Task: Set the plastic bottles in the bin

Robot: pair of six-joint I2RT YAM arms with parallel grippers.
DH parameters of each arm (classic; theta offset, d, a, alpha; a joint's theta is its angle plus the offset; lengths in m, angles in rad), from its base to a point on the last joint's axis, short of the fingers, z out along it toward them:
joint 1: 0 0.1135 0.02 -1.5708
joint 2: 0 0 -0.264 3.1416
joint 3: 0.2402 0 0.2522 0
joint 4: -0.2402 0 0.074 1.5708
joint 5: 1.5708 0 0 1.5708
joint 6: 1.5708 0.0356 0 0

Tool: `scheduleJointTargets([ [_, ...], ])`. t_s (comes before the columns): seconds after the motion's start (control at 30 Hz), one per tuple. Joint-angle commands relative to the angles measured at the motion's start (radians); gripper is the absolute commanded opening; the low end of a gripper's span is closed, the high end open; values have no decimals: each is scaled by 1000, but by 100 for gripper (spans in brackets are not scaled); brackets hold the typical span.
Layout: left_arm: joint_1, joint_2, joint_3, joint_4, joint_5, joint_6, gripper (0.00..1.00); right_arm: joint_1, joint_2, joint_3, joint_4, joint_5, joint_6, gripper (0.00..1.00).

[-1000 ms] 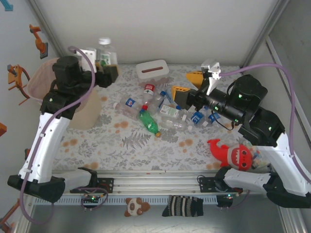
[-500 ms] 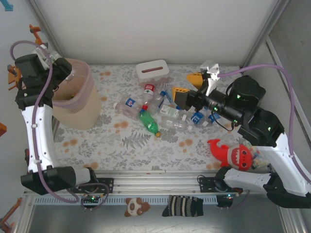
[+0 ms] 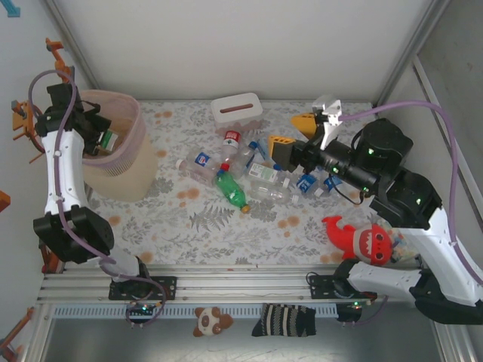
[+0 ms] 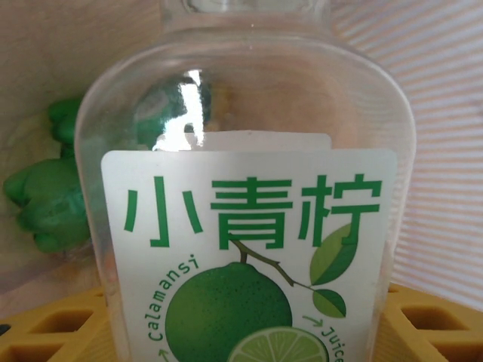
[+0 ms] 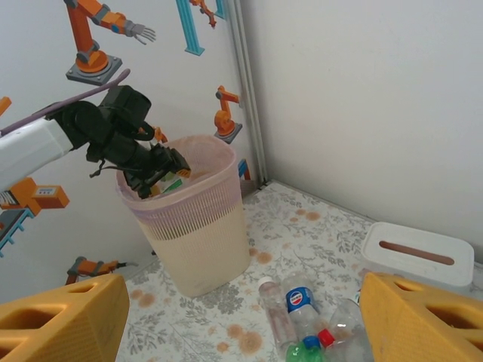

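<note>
Clear bottle (image 4: 249, 226) in left fingers (image 4: 53, 332), over bin (image 3: 124, 170)

White tissue box (image 3: 236, 111), slot on top, at the far side of a bench (image 3: 211, 226) covered in a leaf-and-flower print. Red plush shark (image 3: 361, 238) near the right front. Below the front rail, a small plush animal (image 3: 206, 320) beside a striped sock (image 3: 284, 320). Orange robot-arm stickers (image 5: 94, 38) on the wall.
</note>
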Motion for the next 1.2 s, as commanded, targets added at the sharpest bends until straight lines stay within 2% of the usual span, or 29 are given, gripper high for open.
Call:
scheduleJointTargets([
  [0.0,4,33,32,-92,-38,-97,46,0,-28,-17,9,21,-4,79],
  [0.17,6,97,33,-93,-27,-138,48,0,-53,-36,9,39,-5,79],
  [0.37,11,173,51,-105,-5,-155,57,0,-71,-50,7,54,-7,79],
  [0.63,13,183,73,-115,9,-167,80,0,-81,-58,8,64,-13,79],
  [0.77,12,162,88,-121,8,-169,87,0,-78,-57,3,64,-14,79],
  [1.03,13,117,144,-121,45,-138,86,-1,-55,-55,-21,89,-14,79],
  [1.17,13,76,123,-43,111,-87,86,0,-15,-47,-73,109,-17,79],
])
